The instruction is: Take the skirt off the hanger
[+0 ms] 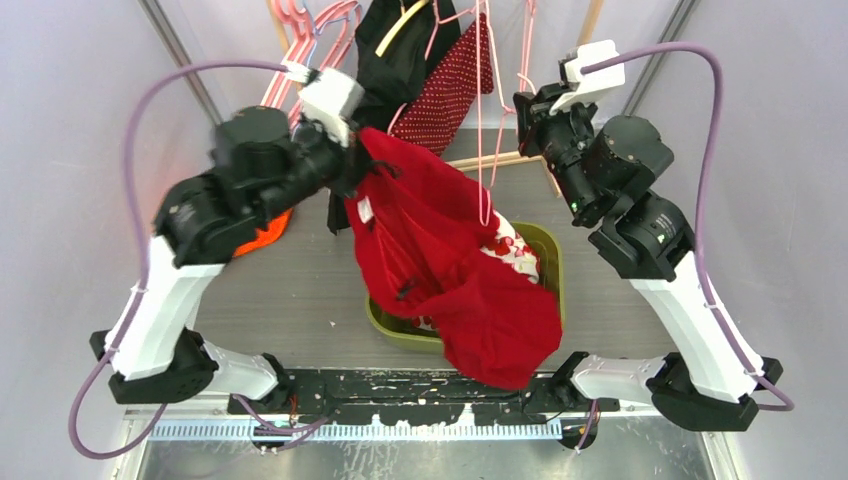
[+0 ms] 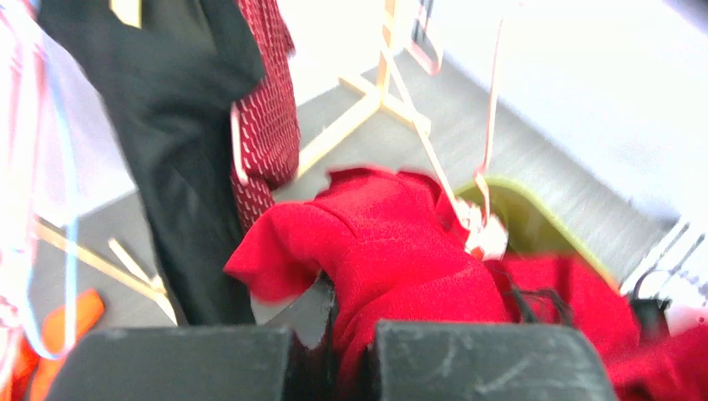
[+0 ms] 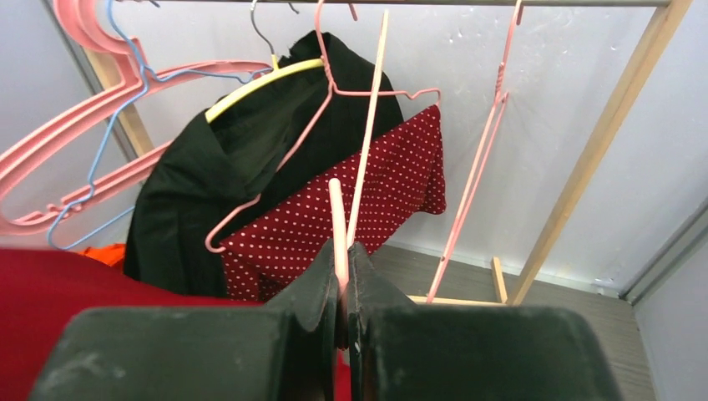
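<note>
left gripper (image 2: 332, 338): fully closed, pinches an upper fold of the red fabric skirt (image 1: 440, 265), holds it up above the grey table (image 1: 300, 290).
red fabric skirt: hangs from that pinch, drapes down and right over the olive green plastic bin (image 1: 553, 265), lowest hem past the bin's near rim, by the table's near edge.
right gripper (image 3: 343, 280): all but closed, clamps the thin pink wire hanger (image 3: 336, 217) by its hook, up near the wooden rack (image 3: 601, 150).
thin pink wire hanger: reaches down to the skirt's far edge; cannot tell if clipped there.
behind: black garment (image 1: 395, 55) on a yellow hanger (image 3: 250, 83), dark red white-dotted garment (image 1: 452, 90), spare pink hangers (image 3: 75, 159), all on the rack.
under the left arm: orange cloth (image 1: 268, 232) on the table.
</note>
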